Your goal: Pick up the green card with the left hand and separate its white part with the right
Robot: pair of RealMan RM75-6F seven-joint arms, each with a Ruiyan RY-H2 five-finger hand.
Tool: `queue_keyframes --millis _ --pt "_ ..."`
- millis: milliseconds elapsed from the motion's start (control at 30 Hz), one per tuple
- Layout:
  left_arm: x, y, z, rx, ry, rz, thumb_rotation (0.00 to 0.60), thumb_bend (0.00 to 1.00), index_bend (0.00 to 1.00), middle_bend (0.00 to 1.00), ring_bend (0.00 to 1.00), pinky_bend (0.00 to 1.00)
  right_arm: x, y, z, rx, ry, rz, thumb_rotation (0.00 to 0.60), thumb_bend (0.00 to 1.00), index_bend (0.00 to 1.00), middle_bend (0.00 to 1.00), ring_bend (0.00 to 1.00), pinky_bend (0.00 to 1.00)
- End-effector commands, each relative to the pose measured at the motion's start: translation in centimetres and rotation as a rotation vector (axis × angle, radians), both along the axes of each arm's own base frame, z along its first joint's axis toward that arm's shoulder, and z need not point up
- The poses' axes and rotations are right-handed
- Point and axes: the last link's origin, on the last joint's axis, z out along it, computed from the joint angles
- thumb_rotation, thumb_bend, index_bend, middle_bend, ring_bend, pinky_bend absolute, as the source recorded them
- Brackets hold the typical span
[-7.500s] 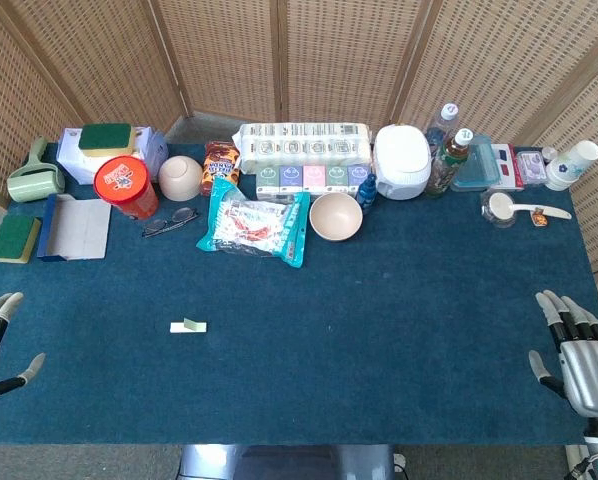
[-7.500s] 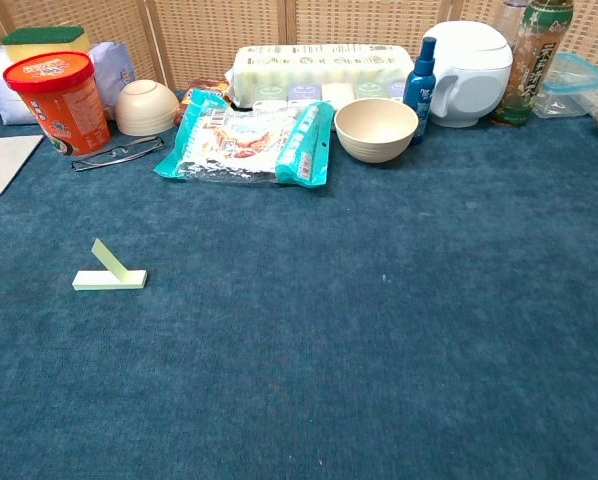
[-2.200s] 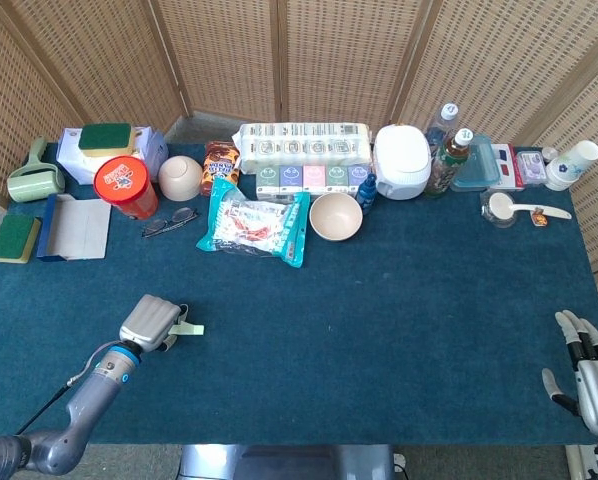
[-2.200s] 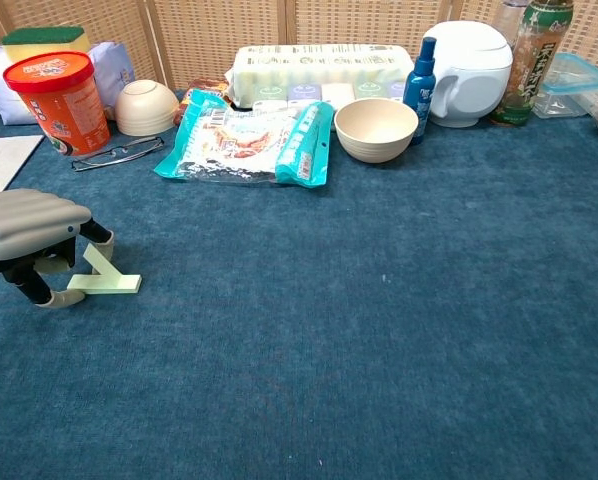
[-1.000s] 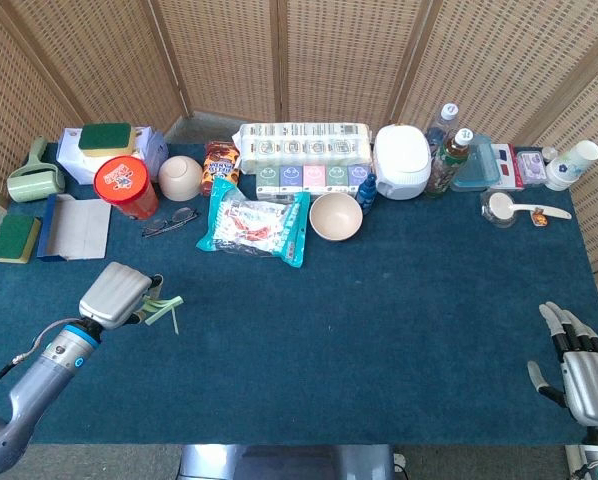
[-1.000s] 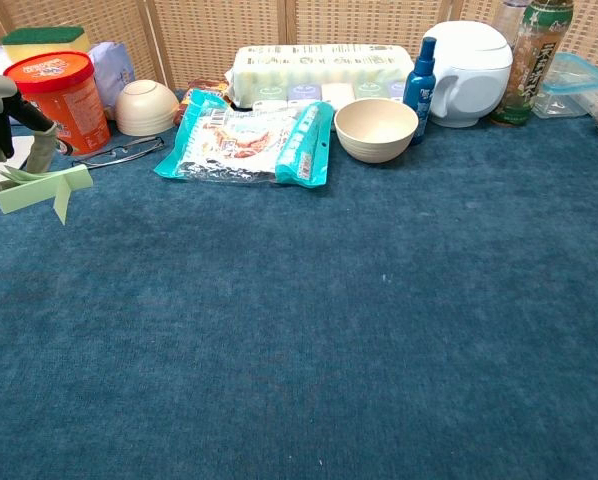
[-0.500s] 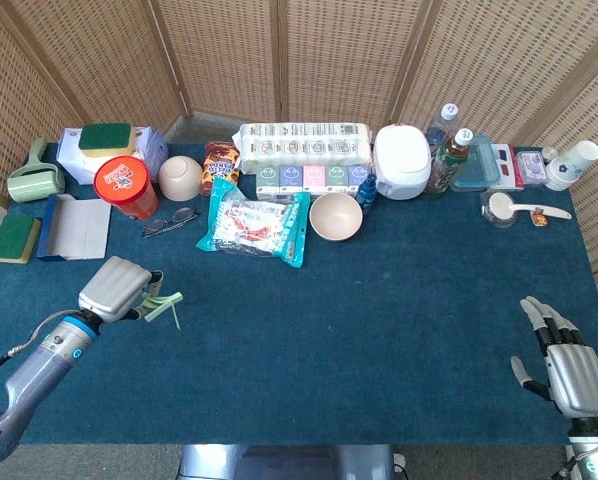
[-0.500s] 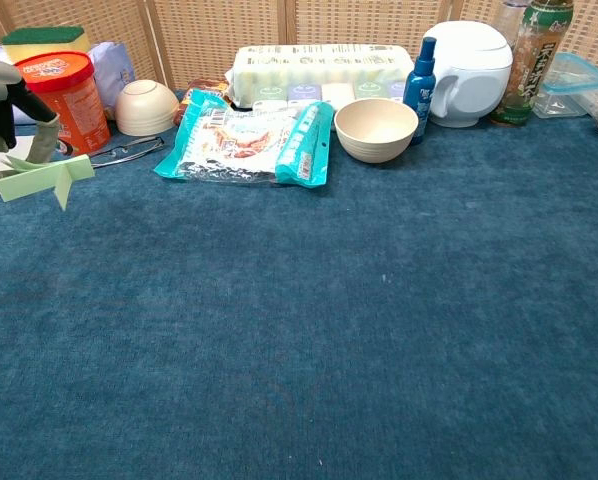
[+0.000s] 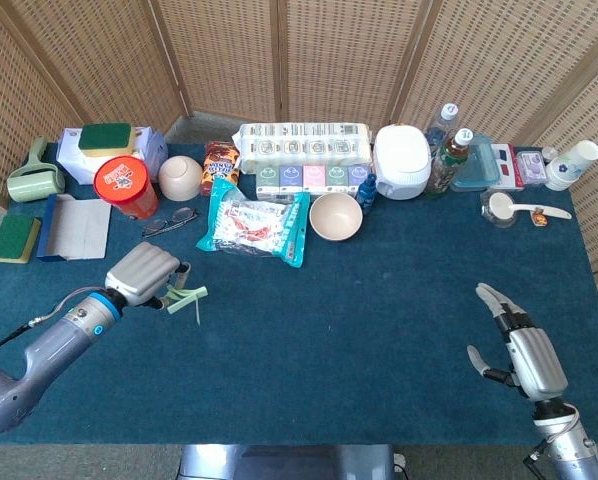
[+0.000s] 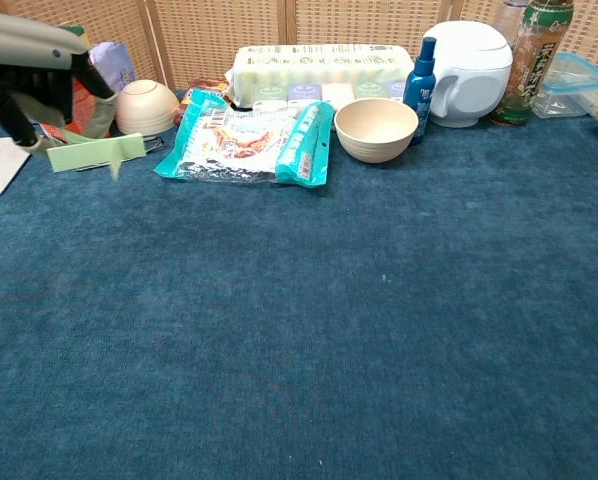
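My left hand (image 9: pixel 145 273) (image 10: pixel 34 55) grips the pale green card (image 9: pixel 186 298) (image 10: pixel 97 153) above the blue cloth at the left of the table. The card sticks out to the right of the fingers, with a small flap hanging down from it. I cannot make out a separate white part on it. My right hand (image 9: pixel 524 353) hovers over the right front of the table, empty, with its fingers apart. It is far from the card and does not show in the chest view.
Behind the card lie glasses (image 9: pixel 169 221), a red tub (image 9: pixel 125 186), a beige cup (image 9: pixel 180 177) and a snack bag (image 9: pixel 253 226) (image 10: pixel 247 137). A bowl (image 9: pixel 336 216), bottles and boxes line the back edge. The blue cloth (image 9: pixel 359 330) spreads between both hands.
My left hand has lifted the card off the table. My right hand has moved in from the right edge towards the middle and forward.
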Motion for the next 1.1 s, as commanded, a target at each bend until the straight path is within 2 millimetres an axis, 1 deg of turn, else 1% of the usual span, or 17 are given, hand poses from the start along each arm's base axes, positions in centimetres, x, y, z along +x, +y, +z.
queue_keyframes --millis 33,133,333,400,500,600,667,767,867,967,1033,1100 --pt "1.6 0.6 -0.2 -0.031 -0.016 -0.009 0.6 0.43 0.63 1.0 1.0 1.0 1.3 -0.8 -0.8 0.025 -0.072 0.038 0.6 0.4 0.0 0.1 0.11 0.18" --pt "2.9 1.1 -0.5 -0.076 -0.016 -0.012 0.6 0.43 0.63 1.0 1.0 1.0 2.4 -1.7 -1.6 0.042 -0.131 0.075 0.6 0.4 0.0 0.11 0.11 0.2" --pt "5.5 2.1 -1.1 -0.12 -0.031 -0.035 0.6 0.43 0.63 1.0 1.0 1.0 4.0 -3.5 -3.6 0.087 -0.185 0.12 0.6 0.4 0.0 0.11 0.15 0.26" --pt "6.4 2.5 -1.4 -0.13 -0.035 -0.043 0.6 0.43 0.63 1.0 1.0 1.0 4.5 -4.2 -4.3 0.1 -0.209 0.13 0.6 0.4 0.0 0.15 0.18 0.28" --pt "7.3 2.9 -1.6 -0.139 -0.028 -0.054 0.6 0.43 0.63 1.0 1.0 1.0 5.0 -4.9 -4.9 0.11 -0.228 0.14 0.6 0.4 0.0 0.24 0.24 0.35" --pt "8.0 3.2 -1.8 -0.147 -0.022 -0.061 0.6 0.43 0.63 1.0 1.0 1.0 5.6 -5.5 -5.3 0.116 -0.256 0.15 0.6 0.4 0.0 0.34 0.39 0.48" --pt "8.5 3.4 -2.0 -0.151 -0.021 -0.065 0.6 0.43 0.63 1.0 1.0 1.0 6.1 -5.8 -5.5 0.116 -0.274 0.159 0.6 0.4 0.0 0.48 0.57 0.6" --pt "9.1 3.8 -2.4 -0.155 -0.017 -0.07 0.6 0.43 0.63 1.0 1.0 1.0 6.7 -6.2 -5.8 0.119 -0.289 0.174 0.6 0.4 0.01 0.64 0.73 0.73" --pt "10.0 4.1 -2.7 -0.157 -0.015 -0.078 0.6 0.43 0.63 1.0 1.0 1.0 7.3 -6.7 -6.1 0.114 -0.289 0.194 0.6 0.4 0.06 0.71 0.84 0.84" --pt "10.9 4.4 -3.0 -0.159 -0.011 -0.084 0.6 0.43 0.63 1.0 1.0 1.0 7.8 -7.1 -6.2 0.099 -0.292 0.206 0.6 0.37 0.13 0.79 0.94 0.94" --pt "11.3 4.6 -3.1 -0.158 -0.009 -0.086 0.6 0.43 0.63 1.0 1.0 1.0 8.1 -7.3 -6.4 0.094 -0.292 0.215 0.6 0.36 0.16 0.82 0.97 0.97" --pt "12.3 4.8 -3.3 -0.159 -0.013 -0.096 0.6 0.43 0.63 1.0 1.0 1.0 8.9 -7.5 -6.7 0.097 -0.299 0.232 0.6 0.35 0.19 0.84 0.99 0.98"
